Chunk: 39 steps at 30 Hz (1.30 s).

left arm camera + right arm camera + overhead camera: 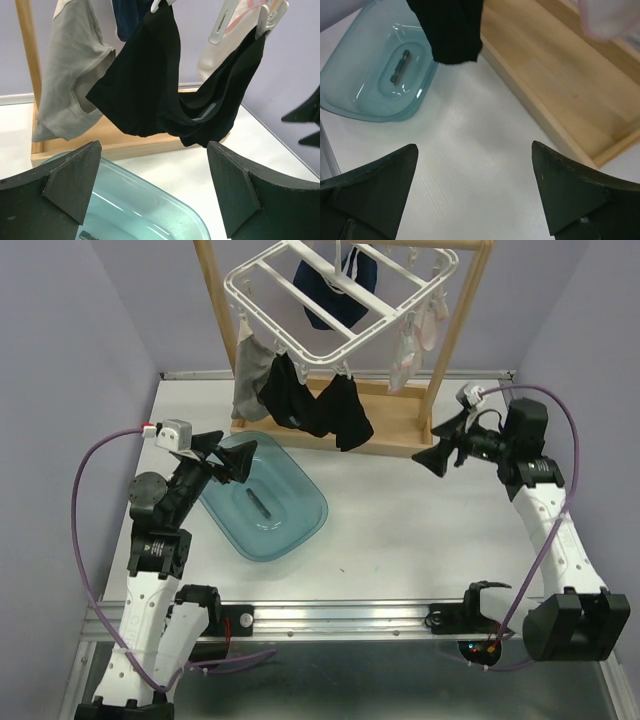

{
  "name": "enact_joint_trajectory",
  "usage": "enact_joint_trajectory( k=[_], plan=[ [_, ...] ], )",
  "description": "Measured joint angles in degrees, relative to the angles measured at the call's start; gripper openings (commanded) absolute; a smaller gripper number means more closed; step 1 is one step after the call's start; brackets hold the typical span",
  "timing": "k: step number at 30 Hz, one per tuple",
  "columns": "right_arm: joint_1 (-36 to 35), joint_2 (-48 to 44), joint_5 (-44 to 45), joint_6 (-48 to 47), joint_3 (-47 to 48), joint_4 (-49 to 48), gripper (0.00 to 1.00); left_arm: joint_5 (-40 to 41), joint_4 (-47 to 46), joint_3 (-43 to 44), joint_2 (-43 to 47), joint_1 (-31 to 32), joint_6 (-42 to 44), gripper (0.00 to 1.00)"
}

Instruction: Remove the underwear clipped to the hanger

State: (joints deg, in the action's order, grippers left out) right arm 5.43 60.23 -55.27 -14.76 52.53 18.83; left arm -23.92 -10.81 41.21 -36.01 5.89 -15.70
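We see left fingers (70, 177) and right fingers (572, 192) apart; black underwear (300, 400) hangs clipped on the hanger (296, 336).

hanger (288, 328) white | underwear (310, 405) black, grey, navy, pink-white | tub (310, 505) translucent teal | stand (395, 425) light wood

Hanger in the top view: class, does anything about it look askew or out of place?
Yes: the hanger hangs turned diagonally to the wooden stand, not square with it. The underwear is clipped on; nothing looks spilled or damaged.
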Motion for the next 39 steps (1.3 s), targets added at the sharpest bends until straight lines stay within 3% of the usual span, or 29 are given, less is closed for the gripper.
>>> enact_joint_trajectory(
  k=[4, 8, 16, 20, 26, 31, 39],
  plan=[
    [-10.40, 6.62, 1.95, -0.13, 14.47, 0.22, 1.00, 0.81, 0.15, -3.43, 2.93, 0.00, 1.25, 0.99],
    [-23.04, 13.03, 10.32, -0.57, 27.52, -0.55, 1.00, 2.45, 0.63, -6.78, 5.20, 0.00, 2.36, 0.99],
    [-33.11, 21.31, 27.85, -1.70, 37.35, -0.39, 1.00, 3.54, 1.27, -7.52, 5.92, 0.00, 2.80, 0.98],
    [-33.27, 21.22, 33.07, -3.17, 37.31, 0.02, 1.00, 2.49, -0.59, -8.07, 6.58, 0.00, 1.68, 0.95],
    [-33.27, 17.46, 33.79, -4.39, 33.31, -0.17, 1.00, -1.01, -5.35, -6.73, 4.13, 0.09, -2.43, 0.90],
    [-33.27, 11.67, 32.26, -5.53, 23.91, -1.14, 1.00, 0.37, -7.17, 2.25, -4.98, 0.46, -3.50, 0.82],
    [-32.65, 3.48, 26.91, -6.51, 8.57, -1.27, 1.00, 0.59, -12.37, 14.67, -22.84, 3.69, 4.94, 0.84]
  ],
)
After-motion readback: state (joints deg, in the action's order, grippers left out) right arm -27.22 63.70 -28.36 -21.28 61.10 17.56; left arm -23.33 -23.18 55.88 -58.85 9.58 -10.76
